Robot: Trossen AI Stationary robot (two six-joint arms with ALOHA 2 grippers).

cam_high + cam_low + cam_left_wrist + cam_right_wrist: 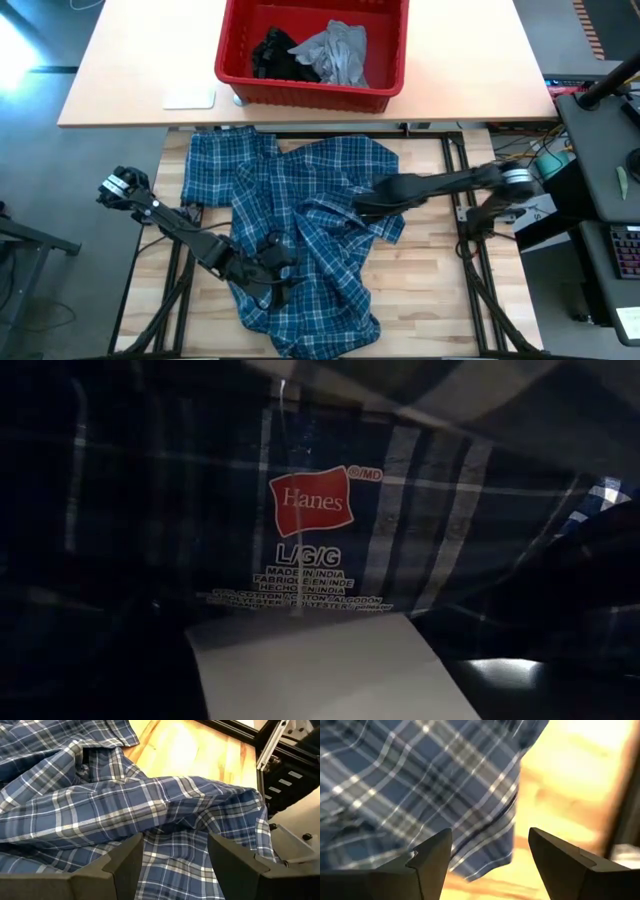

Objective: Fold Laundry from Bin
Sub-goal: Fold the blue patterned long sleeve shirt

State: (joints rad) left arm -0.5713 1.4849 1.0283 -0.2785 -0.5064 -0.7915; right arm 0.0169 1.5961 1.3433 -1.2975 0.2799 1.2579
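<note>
Showing red Hanes label, L/G/G, plaid shirt

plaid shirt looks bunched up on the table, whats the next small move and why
Probably the right gripper should close on the shirt edge near it and pull outward to flatten it. The shirt lies crumpled with folds across its middle, both grippers are open and hold nothing, and the left gripper sits over the middle of the shirt.

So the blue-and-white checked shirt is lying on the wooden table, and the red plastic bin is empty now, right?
Not quite. The blue-and-white checked shirt lies on the wooden table, but the red plastic bin isn't empty: the high view shows a grey garment and a black garment inside.
</note>
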